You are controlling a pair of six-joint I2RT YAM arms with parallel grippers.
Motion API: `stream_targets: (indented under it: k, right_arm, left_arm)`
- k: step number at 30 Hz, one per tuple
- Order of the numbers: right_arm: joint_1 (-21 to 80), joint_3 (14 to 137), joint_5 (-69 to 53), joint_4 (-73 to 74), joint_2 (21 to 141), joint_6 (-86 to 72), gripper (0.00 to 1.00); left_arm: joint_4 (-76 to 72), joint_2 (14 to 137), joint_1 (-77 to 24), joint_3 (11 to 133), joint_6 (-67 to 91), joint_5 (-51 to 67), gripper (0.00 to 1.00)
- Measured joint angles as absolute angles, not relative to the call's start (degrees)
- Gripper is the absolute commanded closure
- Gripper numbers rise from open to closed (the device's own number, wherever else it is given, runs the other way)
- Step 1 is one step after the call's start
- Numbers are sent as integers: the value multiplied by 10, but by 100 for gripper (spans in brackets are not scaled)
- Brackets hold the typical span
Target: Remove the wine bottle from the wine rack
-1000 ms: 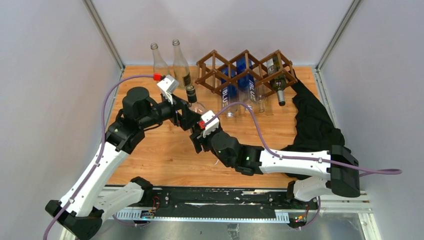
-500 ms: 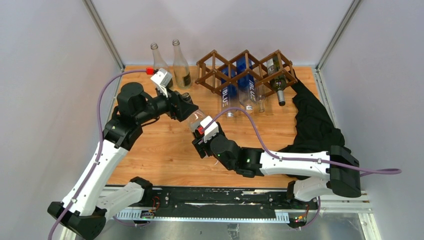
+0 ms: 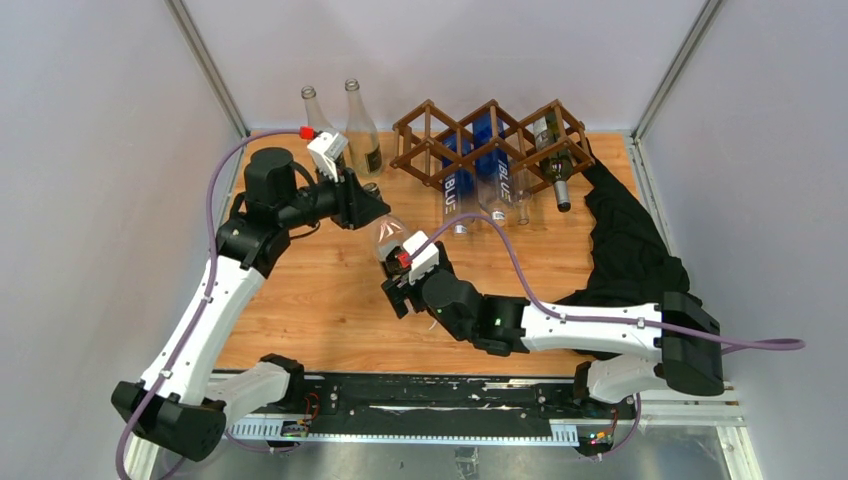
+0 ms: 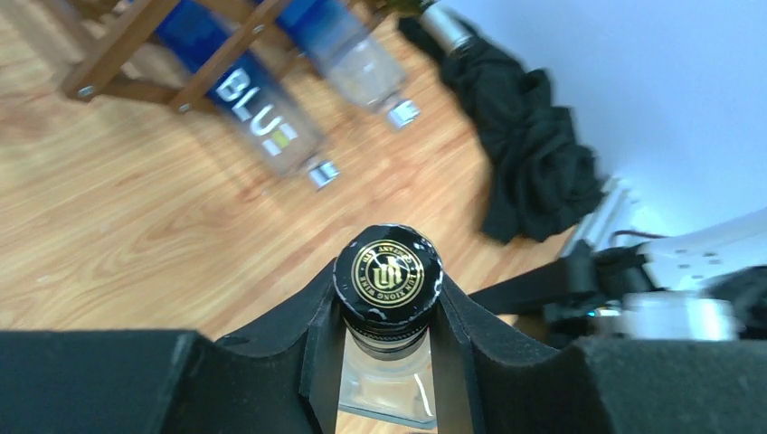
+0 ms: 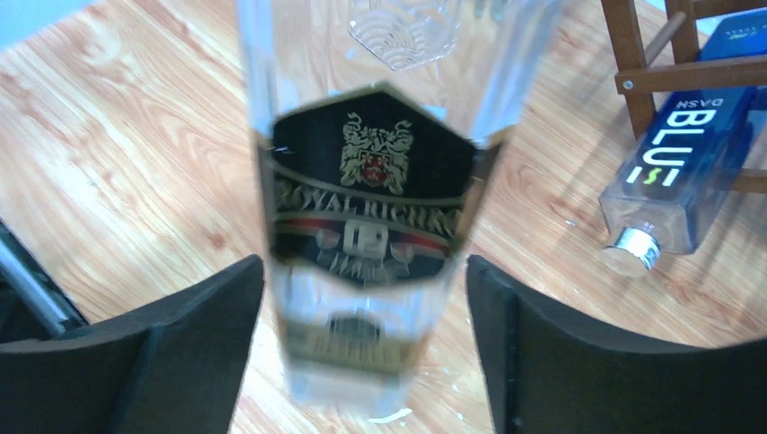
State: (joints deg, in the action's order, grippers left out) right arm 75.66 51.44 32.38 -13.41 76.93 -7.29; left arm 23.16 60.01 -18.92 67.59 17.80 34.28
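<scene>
Bottle (image 5: 371,181): clear glass, black label.
Left claw (image 4: 387,312): clamping capped neck.
Right claw (image 5: 364,307): flanking body, grip unclear.

- A robot lab test cell, not a home or a shop: plain pale panel walls (image 3: 90,150) close in three sides, joined by bare aluminium corner posts (image 3: 205,65).
- A wood-grain bench (image 3: 330,300) fills the floor of the cell, with a black mounting rail (image 3: 430,395) along its near edge.
- Two white-and-black robot arms, the left arm (image 3: 215,300) and the right arm (image 3: 580,325), stand bolted at that rail, each trailing a loose purple cable (image 3: 520,265).
- The few things look like staged props: a wine rack (image 3: 430,140), two empty bottles (image 3: 318,120) standing at the back, and a crumpled black cloth (image 3: 630,240).
</scene>
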Motion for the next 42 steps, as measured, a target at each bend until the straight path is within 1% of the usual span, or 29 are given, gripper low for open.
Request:
stream_targets:
  k: [5, 9, 13, 17, 22, 25, 31, 38, 42]
  right_arm:
    - [763, 515, 324, -154, 757, -84, 5]
    - [764, 514, 324, -142, 743, -108, 3]
    - [764, 499, 325, -102, 707, -137, 1]
    - [764, 488, 324, -18, 644, -178, 0]
    - [764, 495, 302, 121, 555, -241, 0]
    - [761, 520, 286, 230, 504, -280, 0]
    - [757, 585, 282, 376, 443, -350, 0]
    - [737, 616, 297, 453, 424, -391, 0]
    - [671, 628, 286, 467, 440, -396, 0]
  left_arm:
    - [268, 643, -144, 684, 110, 324, 100]
    - [300, 713, -104, 733, 55, 297, 100]
    - [302, 745, -74, 776, 17, 293, 100]
    - [295, 761, -43, 805, -24, 287, 100]
    - [273, 790, -19, 809, -70, 276, 100]
    - [260, 816, -9, 809, -90, 267, 100]
    - [210, 852, 15, 806, -104, 262, 100]
    - [126, 870, 26, 787, -105, 256, 100]
    - [80, 888, 27, 776, -98, 257, 100]
